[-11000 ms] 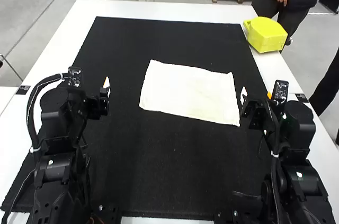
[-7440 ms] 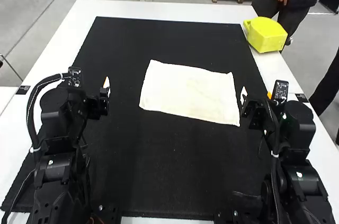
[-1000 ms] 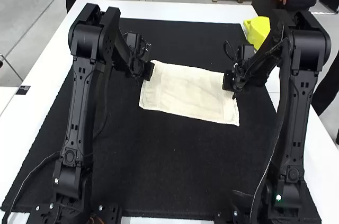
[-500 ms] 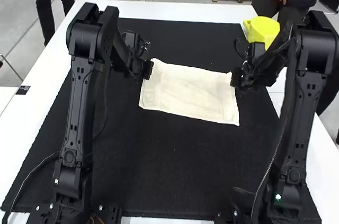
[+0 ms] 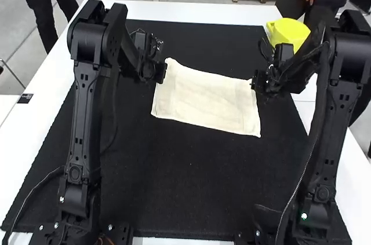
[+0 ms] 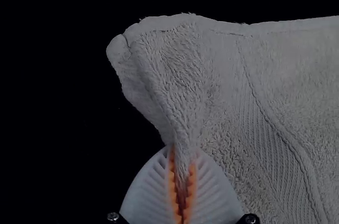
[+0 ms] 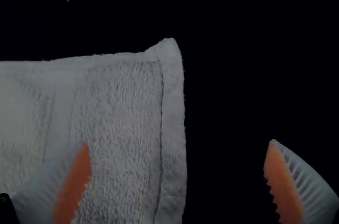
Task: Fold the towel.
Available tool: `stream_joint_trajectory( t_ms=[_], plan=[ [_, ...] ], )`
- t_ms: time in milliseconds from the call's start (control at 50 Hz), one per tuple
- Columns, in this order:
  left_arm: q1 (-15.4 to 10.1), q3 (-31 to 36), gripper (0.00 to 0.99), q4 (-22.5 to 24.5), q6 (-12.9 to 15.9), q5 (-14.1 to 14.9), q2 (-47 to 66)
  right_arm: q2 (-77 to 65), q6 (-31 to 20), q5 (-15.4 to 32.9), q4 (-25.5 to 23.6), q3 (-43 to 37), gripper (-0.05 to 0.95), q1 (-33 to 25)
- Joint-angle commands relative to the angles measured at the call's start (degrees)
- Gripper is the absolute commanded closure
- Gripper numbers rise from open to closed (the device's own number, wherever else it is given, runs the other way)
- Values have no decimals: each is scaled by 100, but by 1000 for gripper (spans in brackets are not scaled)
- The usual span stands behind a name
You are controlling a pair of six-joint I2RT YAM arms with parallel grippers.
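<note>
High view: one towel (image 5: 207, 101) (spread out) — one left gripper (image 5: 162, 72) pinching it near one corner, one right gripper (image 5: 254, 82) wide.

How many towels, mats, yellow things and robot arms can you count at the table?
Towels: 1, the white rectangular cloth towel
Mats: 1, the large black flat mat
Yellow things: 1, the yellow boxy object
Robot arms: 2, the black jointed left arm and the black jointed right arm
Total: 5

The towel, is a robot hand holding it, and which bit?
The left gripper pinches the towel by its left edge, near the far corner. The right gripper holds nothing.
</note>
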Motion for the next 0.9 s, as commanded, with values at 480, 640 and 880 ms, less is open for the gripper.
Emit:
stream_joint_trajectory(
  t_ms=[480,640,880],
  plan=[
    [30,-45,974,117,-51,-44,-138,491,-132,106,99,359,7,243],
    [30,-45,974,134,-51,-44,-138,605,-141,36,99,385,264,261],
    [56,-45,974,108,-78,-44,-138,684,-141,-263,187,244,928,129]
  ],
)
